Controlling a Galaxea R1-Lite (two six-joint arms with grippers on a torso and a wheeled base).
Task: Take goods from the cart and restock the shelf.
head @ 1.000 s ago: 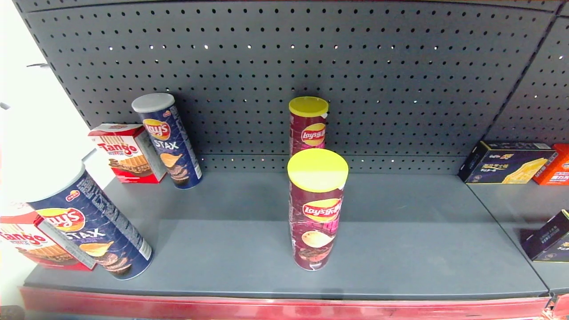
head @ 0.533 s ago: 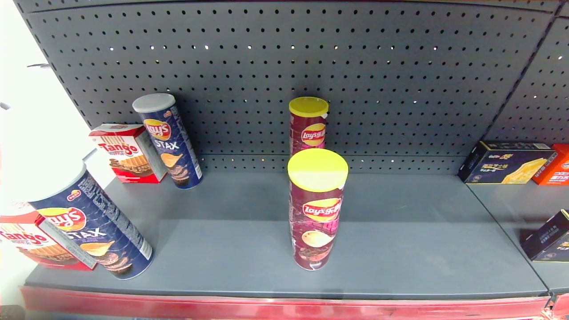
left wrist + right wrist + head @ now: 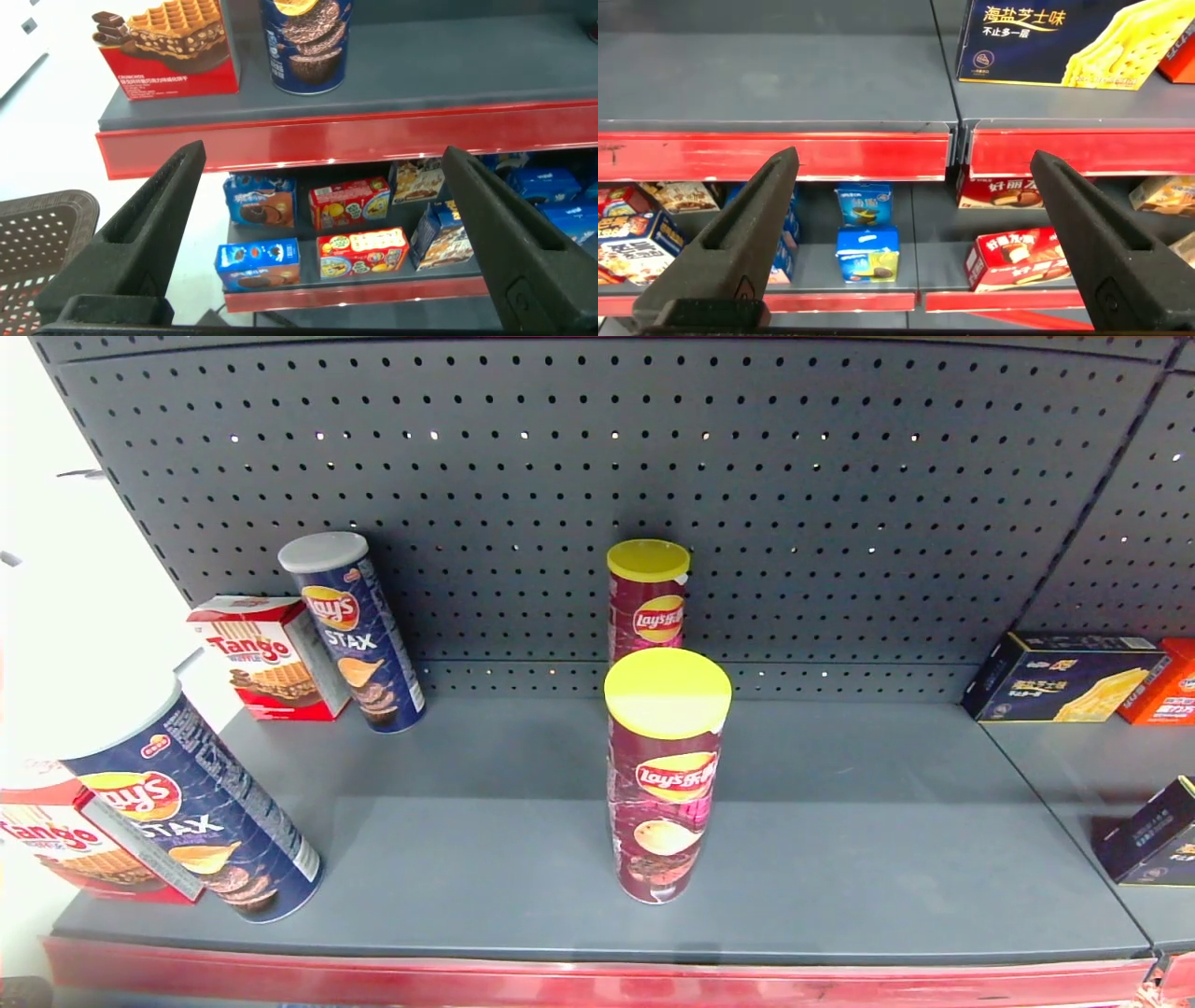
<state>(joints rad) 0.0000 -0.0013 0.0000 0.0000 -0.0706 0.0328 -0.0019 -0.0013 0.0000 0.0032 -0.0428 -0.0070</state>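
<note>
**Head view**
- Shelf (image 3: 840,840): grey board with a perforated back panel (image 3: 747,476) and a red edge strip (image 3: 560,980) along the front.
- Front maroon can (image 3: 665,784): yellow lid. It stood upright near the middle of the shelf, toward the front.
- Rear maroon can (image 3: 647,602): same kind. It stood directly behind the first and apart from it, against the back panel.
- Rear navy can (image 3: 353,635): grey lid, at the left rear, just beside the rear wafer box (image 3: 261,658).
- Front navy can (image 3: 196,812): at the left front corner, just beside the front wafer box (image 3: 56,849).
- Rear dark box (image 3: 1064,686) and orange box (image 3: 1167,695): at the back of the neighbouring bay on the right.
- Front dark box (image 3: 1153,845): in the same bay, nearer the front.

**Left wrist view**
- Left gripper (image 3: 322,157): released, with its black fingers (image 3: 140,243) spread wide. It hung outside the shelf, facing the red edge strip.
- The front wafer box and the base of the front navy can sat at the board's front edge.
- Lower tier (image 3: 374,280): held small blue cartons (image 3: 260,201) and red cartons (image 3: 348,205).
- Perforated grey basket (image 3: 42,233): off to one side.

**Right wrist view**
- Right gripper (image 3: 915,157): likewise released, with its fingers (image 3: 738,243) wide apart, facing the edge strip.
- The front dark box lay on the board beyond the gripper.
- Stacked blue cartons (image 3: 866,252) and a red carton (image 3: 1018,257) sat on the tier below.
</note>
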